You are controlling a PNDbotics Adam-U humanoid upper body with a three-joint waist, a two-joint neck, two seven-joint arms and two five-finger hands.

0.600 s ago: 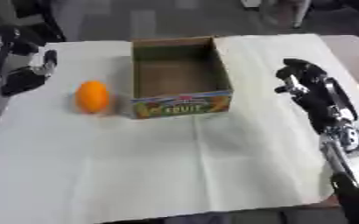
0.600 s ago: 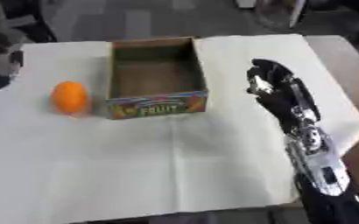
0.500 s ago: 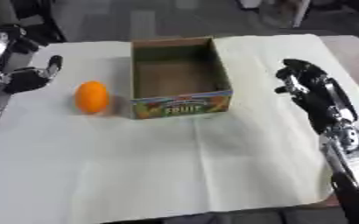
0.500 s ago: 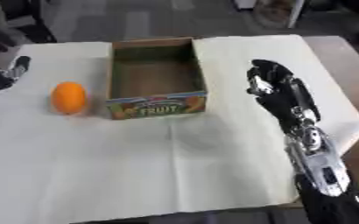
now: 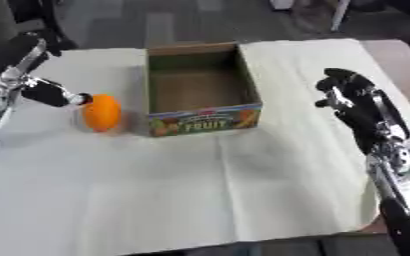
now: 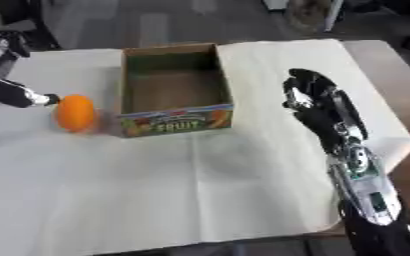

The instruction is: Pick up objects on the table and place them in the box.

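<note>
Orange (image 5: 102,112) lies on the white tablecloth (image 5: 200,190) just left of the open cardboard box (image 5: 204,90) in the left eye view. One fingertip of the left hand (image 5: 47,92) is near its upper left side; whether the other fingers are spread or curled I cannot tell. Right eye view shows the right hand (image 6: 318,107) over the cloth, right of the box and apart from it, fingers relaxed and holding nothing.
</note>
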